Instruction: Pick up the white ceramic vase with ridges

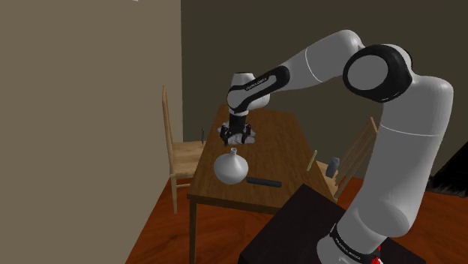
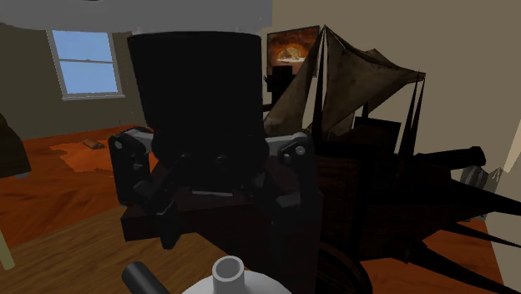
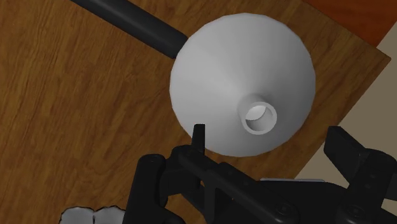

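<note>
Wooden table [image 1: 289, 146] holds the white vase [image 1: 231, 167] upright, neck skyward; the wrist view adds its hollow mouth, with the gripper [image 3: 268, 132] spread, seemingly clear of it.

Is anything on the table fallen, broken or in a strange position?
Nothing stands out. The vase stands upright and whole on the table; a black rod lies flat beside it. The open gripper hangs above the vase.
</note>
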